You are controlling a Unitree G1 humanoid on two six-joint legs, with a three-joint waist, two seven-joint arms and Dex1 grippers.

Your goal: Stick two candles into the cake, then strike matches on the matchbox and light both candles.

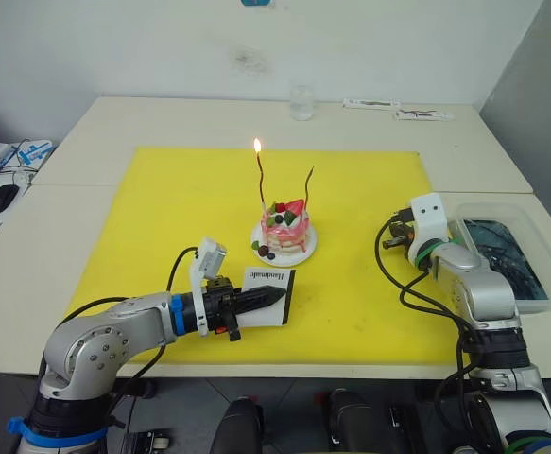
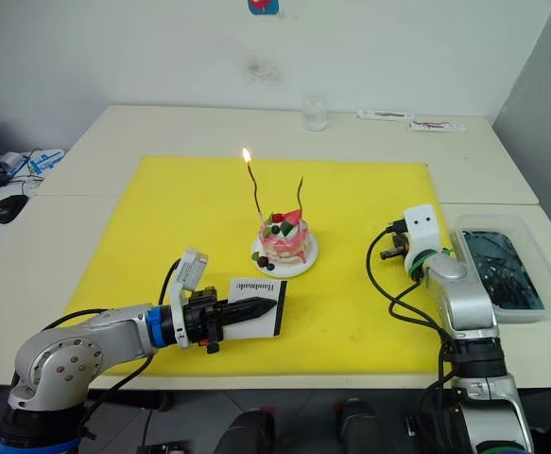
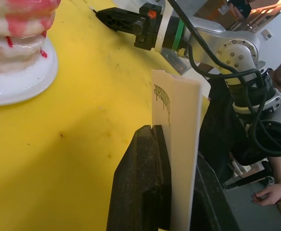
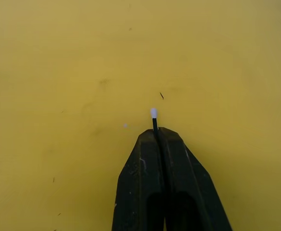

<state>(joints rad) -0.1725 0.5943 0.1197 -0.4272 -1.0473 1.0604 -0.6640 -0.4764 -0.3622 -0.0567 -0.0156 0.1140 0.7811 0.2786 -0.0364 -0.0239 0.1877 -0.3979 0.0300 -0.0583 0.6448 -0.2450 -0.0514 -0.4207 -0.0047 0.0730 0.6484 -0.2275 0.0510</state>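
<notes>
Pink cake [image 1: 285,227] on yellow mat [image 1: 162,208]; white matchbox [image 1: 267,284] with black lettering; white-tipped black match [image 4: 154,120].

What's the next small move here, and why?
Probably bring the right gripper, shut on a match with an unburnt white tip, across to the matchbox held by the left gripper, and strike. Both candles stand in the cake; the left candle burns, the right candle shows no flame.

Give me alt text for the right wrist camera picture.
The right pincer, shut, grips a thin dark match whose white tip pokes out just past its fingertips. Behind it lies the yellow mat.
</notes>
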